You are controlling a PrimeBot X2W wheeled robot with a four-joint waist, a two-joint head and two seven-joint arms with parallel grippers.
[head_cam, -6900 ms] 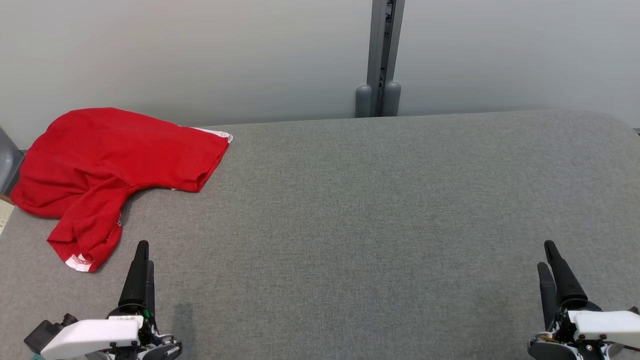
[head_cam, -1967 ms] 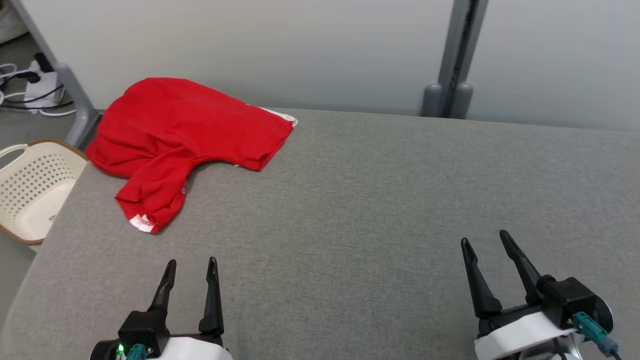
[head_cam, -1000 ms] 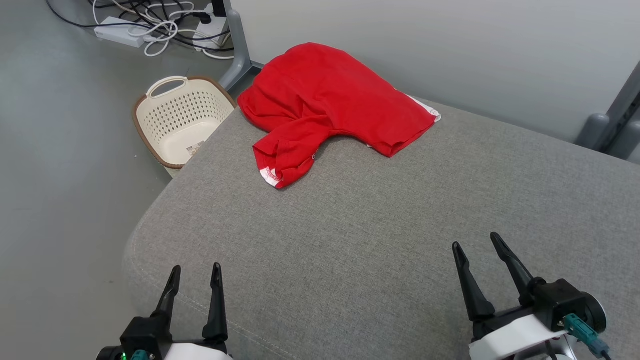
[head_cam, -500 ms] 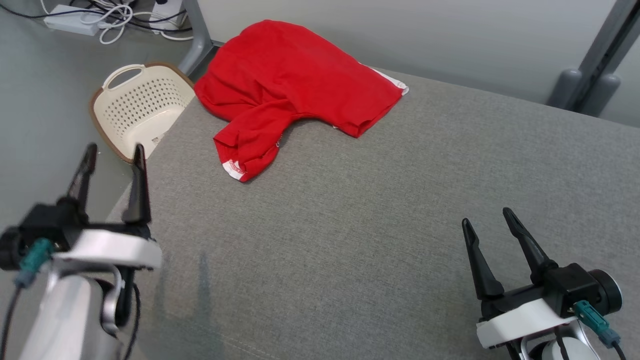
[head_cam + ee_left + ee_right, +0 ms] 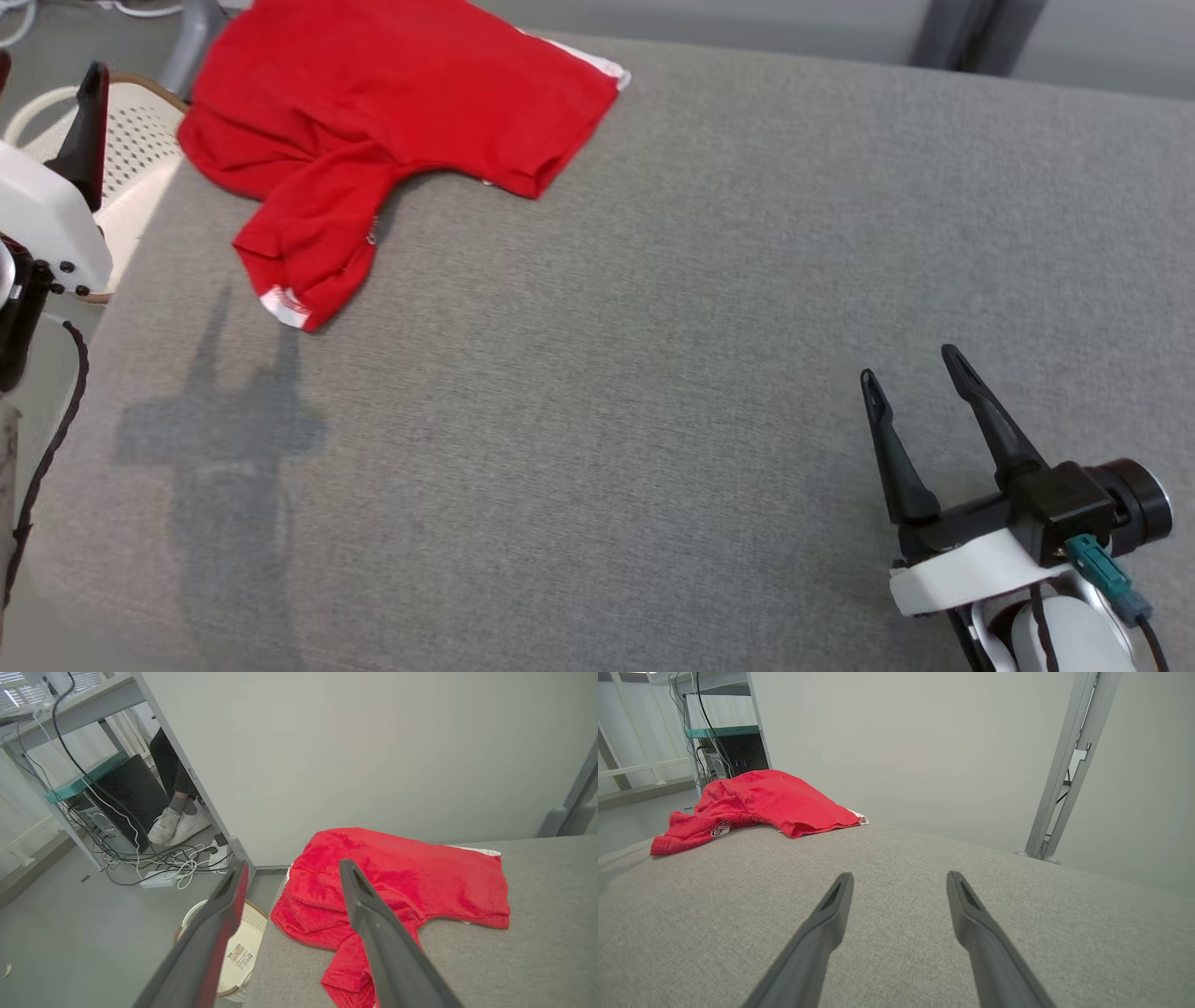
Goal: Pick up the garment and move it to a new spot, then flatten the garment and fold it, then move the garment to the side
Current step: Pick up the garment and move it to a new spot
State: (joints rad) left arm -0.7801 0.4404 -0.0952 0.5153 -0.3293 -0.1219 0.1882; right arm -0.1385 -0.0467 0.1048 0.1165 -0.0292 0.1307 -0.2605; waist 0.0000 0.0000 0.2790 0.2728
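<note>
We judge the garment [image 5: 392, 112] soft, light, floppy, so pinch its near sleeve [image 5: 308, 243]; left gripper [image 5: 290, 867] and right gripper [image 5: 910, 366] both spread, empty.

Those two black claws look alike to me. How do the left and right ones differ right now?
The left claw hangs at the grey surface's left edge, above the cream basket and near the red shirt. The right claw sits far from the shirt, over bare surface. The left claw points toward the shirt, while the right claw points to one side of it. Both are open and empty.
</note>
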